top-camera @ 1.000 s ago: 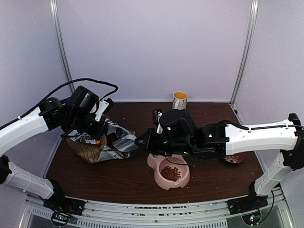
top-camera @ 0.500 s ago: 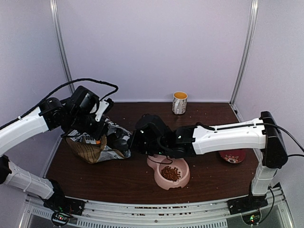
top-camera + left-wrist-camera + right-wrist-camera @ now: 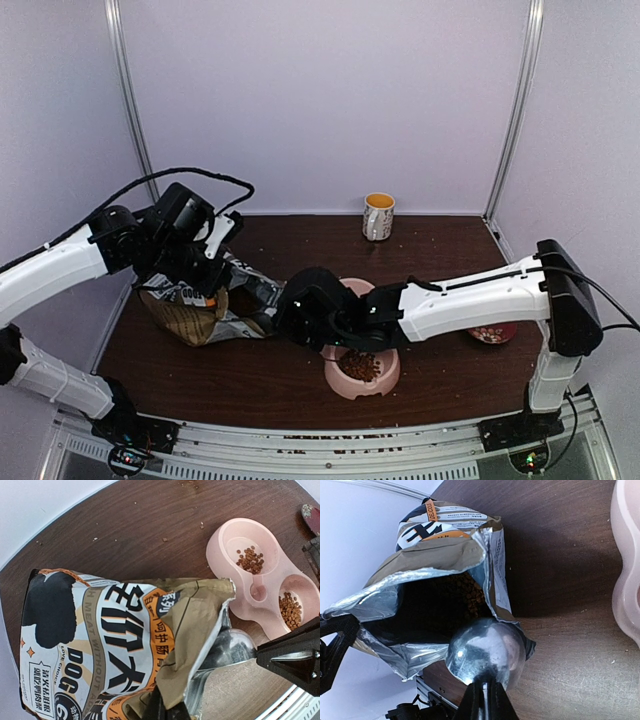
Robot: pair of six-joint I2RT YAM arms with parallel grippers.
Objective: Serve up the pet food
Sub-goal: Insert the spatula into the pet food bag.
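The printed pet food bag (image 3: 200,310) lies on its side with its foil mouth facing right. My left gripper (image 3: 167,707) is shut on the bag's upper lip (image 3: 195,630), holding the mouth apart. My right gripper (image 3: 485,700) is shut on the handle of a shiny metal scoop (image 3: 487,650), whose round bowl sits right at the bag's mouth. Brown pet food (image 3: 467,592) shows deep inside the bag. More pet food (image 3: 250,560) lies in both cups of the pink double bowl (image 3: 215,540), which stands to the right of the bag.
A mug (image 3: 378,215) stands at the back of the brown table. A small red dish (image 3: 490,333) sits at the right, half hidden by my right arm. Crumbs are scattered along the table's back edge. The right forearm (image 3: 470,300) stretches over the pink bowl (image 3: 335,378).
My right arm has come down, lowering the scoop to the bag's mouth. The left gripper has kept its hold on the bag.
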